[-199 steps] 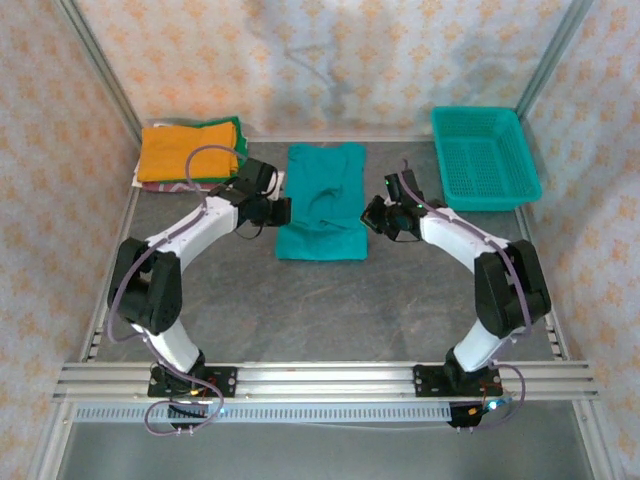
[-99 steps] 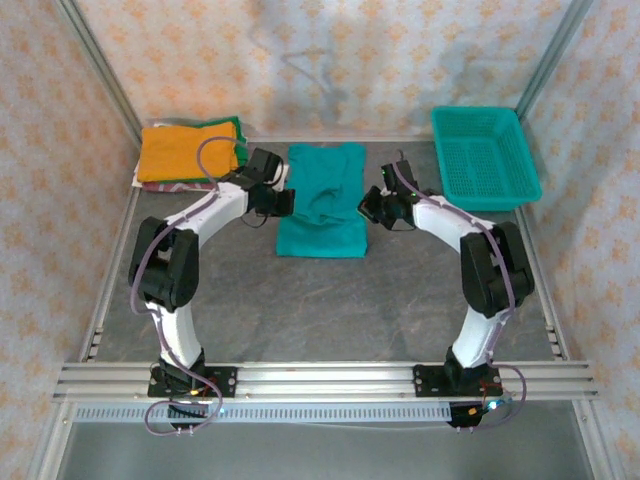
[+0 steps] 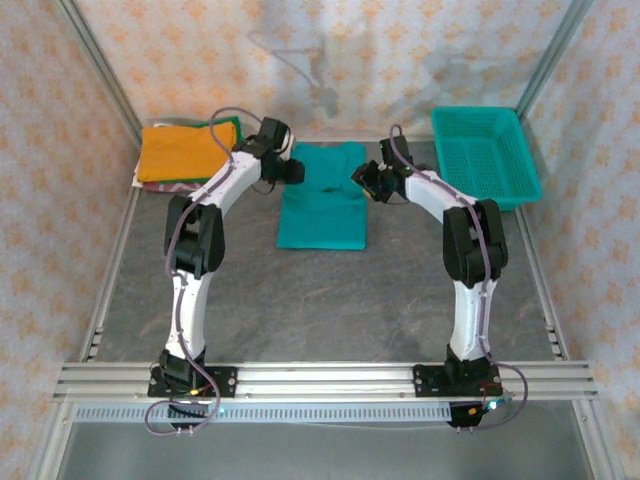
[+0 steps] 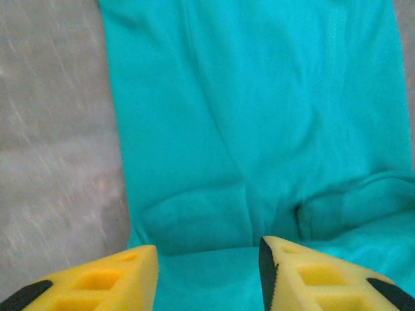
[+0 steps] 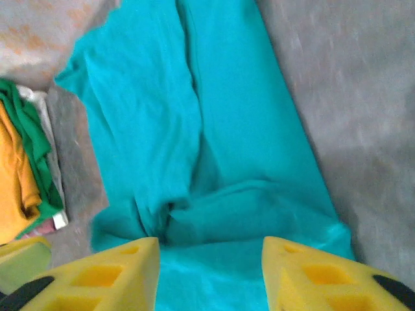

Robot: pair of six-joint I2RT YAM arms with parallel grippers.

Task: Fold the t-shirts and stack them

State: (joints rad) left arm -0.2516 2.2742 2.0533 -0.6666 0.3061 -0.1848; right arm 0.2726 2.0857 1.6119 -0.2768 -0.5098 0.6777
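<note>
A teal t-shirt (image 3: 322, 212) lies flat at the table's far middle, with creases and a folded ridge near its far end. My left gripper (image 3: 293, 171) hovers at its far left edge. In the left wrist view its yellow fingers (image 4: 117, 275) stand apart over the teal cloth (image 4: 259, 116); that gripper (image 4: 207, 275) is open and grips nothing. My right gripper (image 3: 361, 178) is at the shirt's far right edge, also open (image 5: 211, 272) above the rumpled teal cloth (image 5: 220, 129). A stack of folded t-shirts (image 3: 182, 152), orange on top of green, sits at the far left.
A teal mesh basket (image 3: 486, 157) stands at the far right corner. The folded stack's orange and green edges (image 5: 19, 162) appear at the left of the right wrist view. Patterned walls and metal frame rails close in the grey table (image 3: 330, 300).
Both arms stretched away from me, moving the grippers from the shirt's middle sides to its far end. Both jaws went from shut to open, and the bulge in the cloth flattened.
</note>
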